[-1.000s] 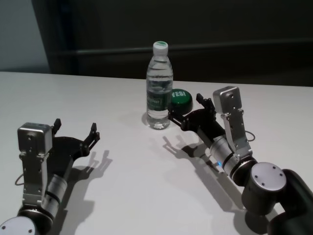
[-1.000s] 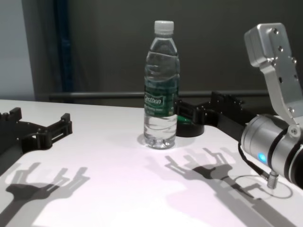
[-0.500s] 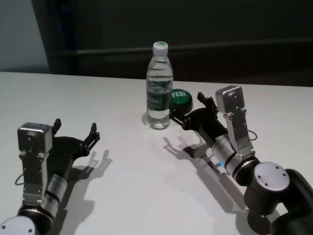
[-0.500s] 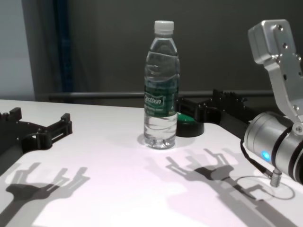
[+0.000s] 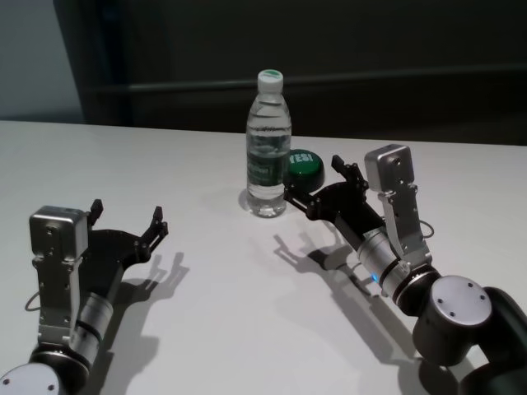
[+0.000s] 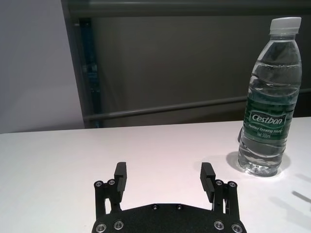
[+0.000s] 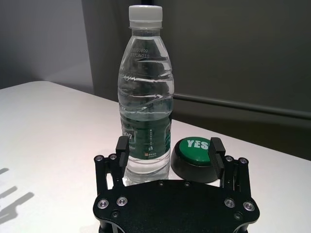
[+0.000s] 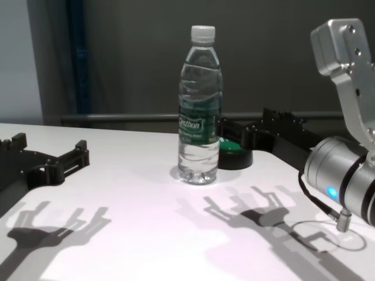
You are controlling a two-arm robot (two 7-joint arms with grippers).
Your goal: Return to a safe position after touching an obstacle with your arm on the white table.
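Observation:
The obstacle, a tall clear water bottle (image 5: 268,156) with a white cap and a dark green label, stands upright on the white table (image 5: 230,313). My right gripper (image 5: 313,181) is open and empty, low over the table just right of the bottle's base. Its nearer fingertip is close to the bottle, and I see no contact. In the right wrist view the bottle (image 7: 145,97) stands just beyond the open right gripper (image 7: 169,145). My left gripper (image 5: 128,211) is open and empty at the near left, well away from the bottle (image 6: 268,107).
A low black button with a green "YES" top (image 5: 301,163) sits right behind the bottle, just past my right gripper's fingers (image 7: 215,145). The table's far edge (image 5: 165,127) runs behind them, with a dark wall and rail beyond it.
My right forearm and elbow have drawn back a little toward me. The right gripper stays open beside the bottle. The bottle, the button and the left arm have not moved.

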